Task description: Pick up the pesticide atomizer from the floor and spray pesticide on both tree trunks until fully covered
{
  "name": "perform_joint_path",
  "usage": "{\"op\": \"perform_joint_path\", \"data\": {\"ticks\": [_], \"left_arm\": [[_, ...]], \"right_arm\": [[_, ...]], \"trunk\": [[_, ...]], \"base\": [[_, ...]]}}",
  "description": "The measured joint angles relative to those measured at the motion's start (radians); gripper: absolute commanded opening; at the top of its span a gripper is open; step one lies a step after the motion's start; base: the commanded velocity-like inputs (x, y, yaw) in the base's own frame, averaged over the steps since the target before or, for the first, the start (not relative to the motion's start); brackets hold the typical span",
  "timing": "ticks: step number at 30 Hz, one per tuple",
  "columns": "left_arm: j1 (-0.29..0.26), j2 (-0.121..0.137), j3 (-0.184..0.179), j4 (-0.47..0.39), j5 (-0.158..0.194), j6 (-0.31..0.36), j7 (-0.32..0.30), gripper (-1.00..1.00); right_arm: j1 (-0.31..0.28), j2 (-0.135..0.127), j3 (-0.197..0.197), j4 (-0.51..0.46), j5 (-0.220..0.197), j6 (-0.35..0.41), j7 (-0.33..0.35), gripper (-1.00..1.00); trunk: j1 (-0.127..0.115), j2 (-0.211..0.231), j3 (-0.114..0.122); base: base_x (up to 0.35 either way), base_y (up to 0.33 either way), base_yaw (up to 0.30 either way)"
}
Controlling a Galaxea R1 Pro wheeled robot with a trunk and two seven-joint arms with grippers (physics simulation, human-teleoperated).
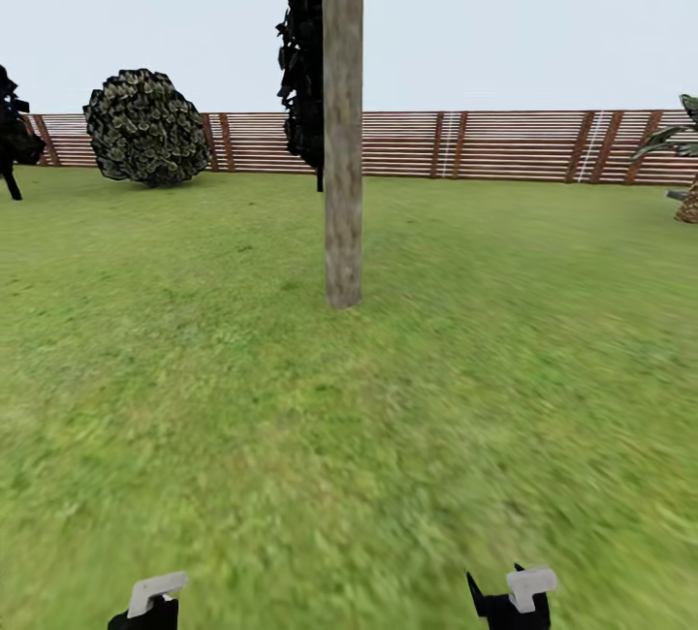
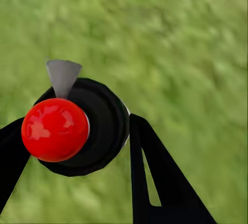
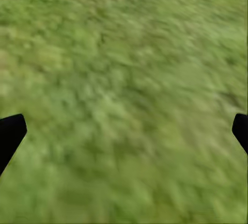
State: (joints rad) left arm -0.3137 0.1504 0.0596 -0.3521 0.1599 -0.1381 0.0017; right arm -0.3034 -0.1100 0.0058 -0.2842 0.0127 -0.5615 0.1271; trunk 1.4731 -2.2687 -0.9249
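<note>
- Blurry green grass floor [image 1: 194, 397] runs to a brown slatted wooden fence [image 1: 504, 145]; a pale grey-tan tree trunk [image 1: 342, 126] stands ahead.
- Left end effector [image 2: 77, 131] clamps a black atomizer with red round cap [image 2: 54, 129]; right end effector [image 3: 124, 131] fingers spread apart.

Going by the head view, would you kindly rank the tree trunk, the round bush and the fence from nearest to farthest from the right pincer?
1. Tree trunk, straight ahead on the lawn.
2. Round bush, far left, before the fence.
3. Fence, along the back.

Measured from the right pincer.
</note>
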Motion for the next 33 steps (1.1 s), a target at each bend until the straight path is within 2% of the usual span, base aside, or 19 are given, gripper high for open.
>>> {"op": "perform_joint_path", "data": {"ticks": [33], "left_arm": [[0.000, 0.000, 0.000, 0.000, 0.000, 0.000, 0.000, -1.00]], "right_arm": [[0.000, 0.000, 0.000, 0.000, 0.000, 0.000, -0.001, 1.00]], "trunk": [[0.000, 0.000, 0.000]], "base": [[0.341, 0.000, 0.010]]}}
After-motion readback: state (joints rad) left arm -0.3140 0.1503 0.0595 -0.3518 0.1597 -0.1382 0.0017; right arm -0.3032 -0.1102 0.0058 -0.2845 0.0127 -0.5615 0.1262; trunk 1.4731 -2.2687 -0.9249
